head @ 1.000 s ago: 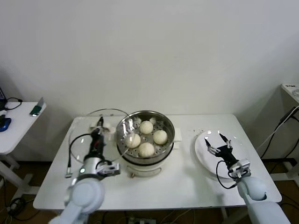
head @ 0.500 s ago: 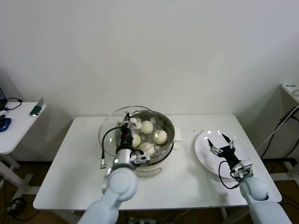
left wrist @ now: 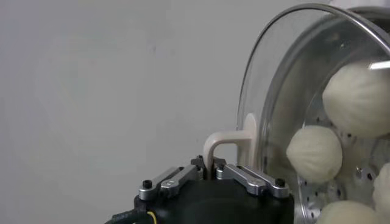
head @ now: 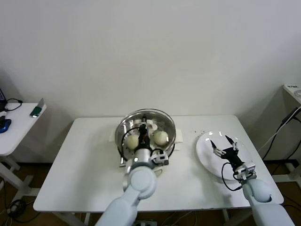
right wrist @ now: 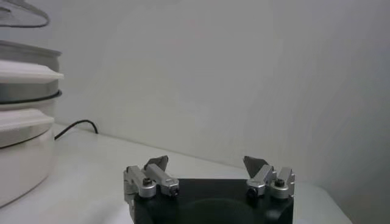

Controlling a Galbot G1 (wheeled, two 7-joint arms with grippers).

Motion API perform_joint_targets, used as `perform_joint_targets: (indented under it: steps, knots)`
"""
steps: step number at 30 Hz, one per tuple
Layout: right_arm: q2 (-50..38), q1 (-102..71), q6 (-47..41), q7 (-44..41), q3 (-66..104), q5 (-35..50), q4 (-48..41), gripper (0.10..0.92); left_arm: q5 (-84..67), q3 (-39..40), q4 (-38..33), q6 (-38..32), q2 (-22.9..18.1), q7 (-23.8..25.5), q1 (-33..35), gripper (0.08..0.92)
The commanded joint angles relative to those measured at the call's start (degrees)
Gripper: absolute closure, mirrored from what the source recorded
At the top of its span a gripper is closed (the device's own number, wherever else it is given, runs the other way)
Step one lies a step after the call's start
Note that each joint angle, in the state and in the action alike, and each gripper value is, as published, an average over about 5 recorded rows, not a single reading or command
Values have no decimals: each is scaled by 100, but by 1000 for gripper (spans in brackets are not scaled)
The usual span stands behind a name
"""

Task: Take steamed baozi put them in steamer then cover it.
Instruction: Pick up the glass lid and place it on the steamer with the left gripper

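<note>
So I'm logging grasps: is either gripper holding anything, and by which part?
The left gripper holds the glass cover by its cream bar handle, over the steamer. The right gripper is open, empty.

Cream-white baozi (head: 161, 138) (pleated) under clear cover (head: 157, 115); shiny steel steamer (head: 170, 143), white plate (head: 204, 155).

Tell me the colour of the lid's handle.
Cream-white; the cover's handle shows best in the left wrist view, gripped by the left gripper.
</note>
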Motion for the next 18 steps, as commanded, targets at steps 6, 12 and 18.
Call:
perform_joint_targets:
  steps: [6, 12, 18]
  knots:
    - [3, 37, 17, -15, 2, -14, -47, 203, 465, -32, 479, -111, -352, -10, -55, 845]
    - [15, 25, 31, -30, 9, -45, -36, 203, 562, -68, 574, -204, -343, -20, -64, 845]
    - [17, 2, 42, -48, 33, -53, -32, 203, 556, -91, 638, -229, -311, 0, -85, 845]
